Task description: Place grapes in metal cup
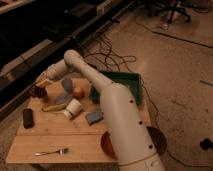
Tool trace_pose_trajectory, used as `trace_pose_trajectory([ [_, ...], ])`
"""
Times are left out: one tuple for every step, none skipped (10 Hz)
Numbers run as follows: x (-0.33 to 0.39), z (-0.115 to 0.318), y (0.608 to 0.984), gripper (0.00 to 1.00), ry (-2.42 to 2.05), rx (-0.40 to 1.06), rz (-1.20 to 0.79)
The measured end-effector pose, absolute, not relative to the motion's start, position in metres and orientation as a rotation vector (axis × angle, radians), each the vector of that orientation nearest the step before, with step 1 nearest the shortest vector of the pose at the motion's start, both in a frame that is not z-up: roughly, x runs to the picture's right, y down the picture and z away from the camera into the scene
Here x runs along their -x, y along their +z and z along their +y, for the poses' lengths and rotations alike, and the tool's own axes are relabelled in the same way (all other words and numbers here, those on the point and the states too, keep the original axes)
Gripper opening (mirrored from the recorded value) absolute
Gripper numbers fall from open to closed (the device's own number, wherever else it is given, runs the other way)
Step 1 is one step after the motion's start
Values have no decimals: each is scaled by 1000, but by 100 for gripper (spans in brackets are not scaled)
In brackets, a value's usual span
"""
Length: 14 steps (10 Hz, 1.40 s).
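The pale tan claw point(43, 82) hangs over the far left of the light wooden desk point(80, 137), on a cream-white arm point(122, 120). Just below it the grapes point(38, 92) are dark maroon. To its right stand a grey-blue cup point(66, 84), an orange-yellow fruit point(78, 92), a white cup point(73, 108) and a green tray point(125, 80). Below it lies a black block point(28, 118).
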<state>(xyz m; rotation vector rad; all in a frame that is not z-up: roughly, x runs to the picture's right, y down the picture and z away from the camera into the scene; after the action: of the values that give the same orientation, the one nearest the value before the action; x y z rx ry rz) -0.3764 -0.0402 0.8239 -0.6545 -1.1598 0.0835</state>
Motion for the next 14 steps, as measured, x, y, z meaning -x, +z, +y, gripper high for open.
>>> trace_pose_trajectory([
  [376,-38,827,0,88,657,-1156],
  [375,-36,832,0,94,661,-1152],
  [374,-33,837,0,98,666,-1148],
  [374,-32,839,0,100,668,-1146],
  [376,-32,840,0,103,670,-1144],
  [377,-31,842,0,112,672,-1143],
  [377,-31,845,0,124,673,-1142],
  [377,-31,847,0,135,675,-1143],
  [376,-32,850,0,150,678,-1143],
  [375,-34,852,0,167,681,-1145],
  [375,-35,855,0,179,683,-1145],
  [376,-37,858,0,193,686,-1147],
  [378,-38,859,0,196,691,-1147],
  [379,-39,859,2,194,695,-1145],
])
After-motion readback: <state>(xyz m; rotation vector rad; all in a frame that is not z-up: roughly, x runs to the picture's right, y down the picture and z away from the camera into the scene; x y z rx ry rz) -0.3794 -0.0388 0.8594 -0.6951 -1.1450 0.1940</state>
